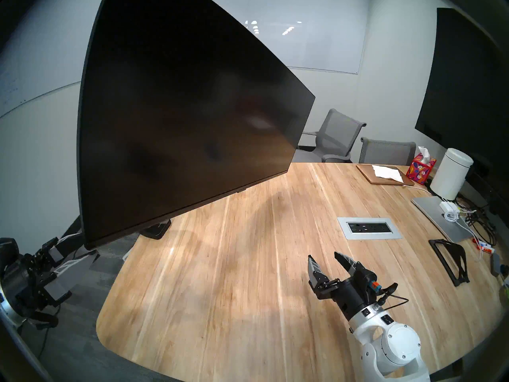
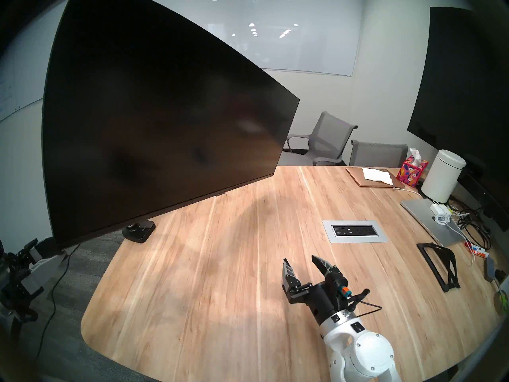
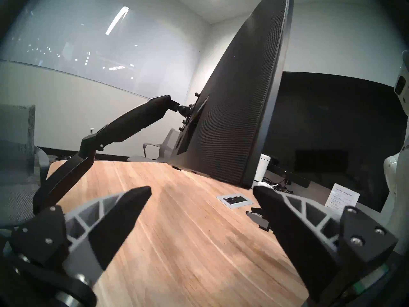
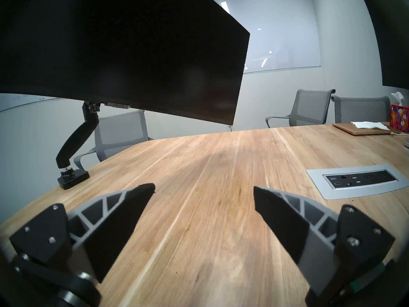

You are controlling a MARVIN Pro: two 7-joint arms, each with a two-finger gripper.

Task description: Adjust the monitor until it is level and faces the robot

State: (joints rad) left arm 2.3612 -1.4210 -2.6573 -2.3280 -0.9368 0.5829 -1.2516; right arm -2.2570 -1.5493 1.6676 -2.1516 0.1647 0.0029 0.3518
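Monitor (image 1: 181, 119) hangs over the table's (image 1: 220, 290) far left part on a black arm (image 3: 124, 125), its blank screen tilted: in the head views the bottom edge slopes, low at the left and higher at the right. The lower left corner overhangs the table edge, just above and beyond the left gripper (image 1: 59, 271), which sits off the table's left side. In the left wrist view its fingers (image 3: 124, 215) are spread wide and hold nothing; the monitor's ribbed back and near edge rise just past the right fingertip, without clear contact. The clamp base (image 4: 73, 180) stands at the table's left edge, well ahead and left of the right gripper (image 1: 326, 263). That gripper hovers low over the bare wood, fingers (image 4: 124, 220) parted and empty, well apart from the screen, which hangs ahead of and above them. A power panel (image 1: 369, 228) is set into the table ahead and right of those fingers. Farther right lie a black stand (image 1: 450, 258), a laptop (image 1: 438, 218), a white canister (image 1: 451, 177) and a tissue box (image 1: 420, 167). A wall screen (image 1: 468, 92) hangs at far right.
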